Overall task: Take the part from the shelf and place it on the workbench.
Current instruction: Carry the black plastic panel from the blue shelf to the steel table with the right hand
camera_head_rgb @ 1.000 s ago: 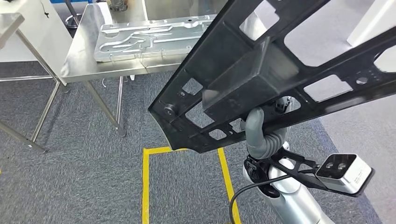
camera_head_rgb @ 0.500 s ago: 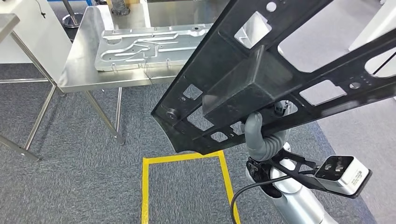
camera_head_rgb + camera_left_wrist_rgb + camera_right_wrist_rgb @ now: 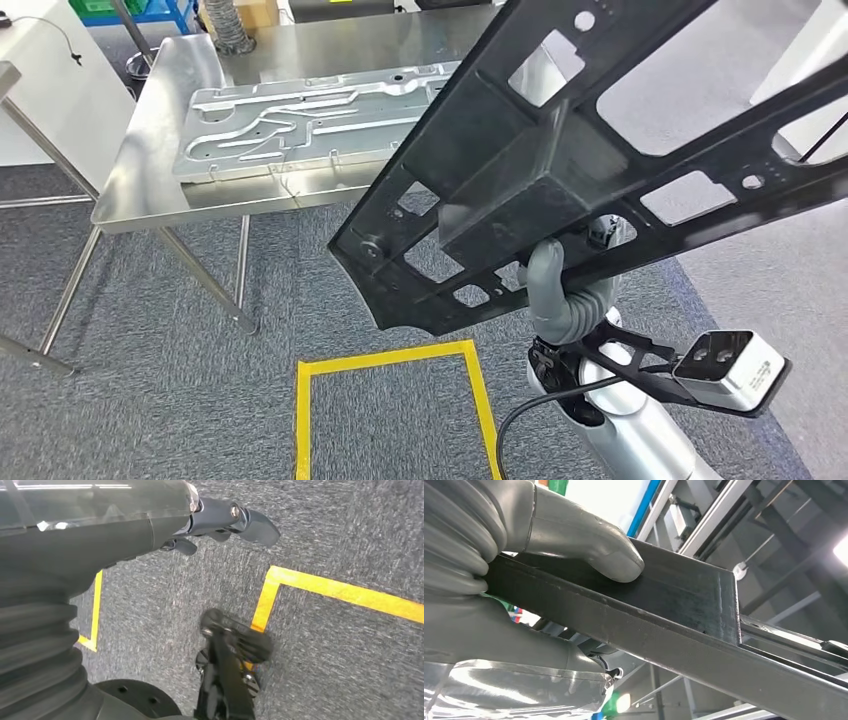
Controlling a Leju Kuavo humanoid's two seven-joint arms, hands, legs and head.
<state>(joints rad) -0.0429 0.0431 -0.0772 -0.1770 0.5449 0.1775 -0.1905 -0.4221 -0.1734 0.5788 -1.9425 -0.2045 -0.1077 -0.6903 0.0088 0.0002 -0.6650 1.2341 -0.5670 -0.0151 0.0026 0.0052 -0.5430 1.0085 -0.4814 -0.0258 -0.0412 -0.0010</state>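
The black frame part [image 3: 560, 170] is gripped by the right hand [image 3: 560, 295], near the steel workbench [image 3: 150, 170]; the left hand is open and empty.

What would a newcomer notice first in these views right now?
The big black frame part, full of cut-outs, spans the head view's right half, tilted above the carpet, gripped from below by the right hand with its thumb pressed on the part. Behind it, on the steel workbench, lies a silver stamped panel; yellow floor tape lies below.
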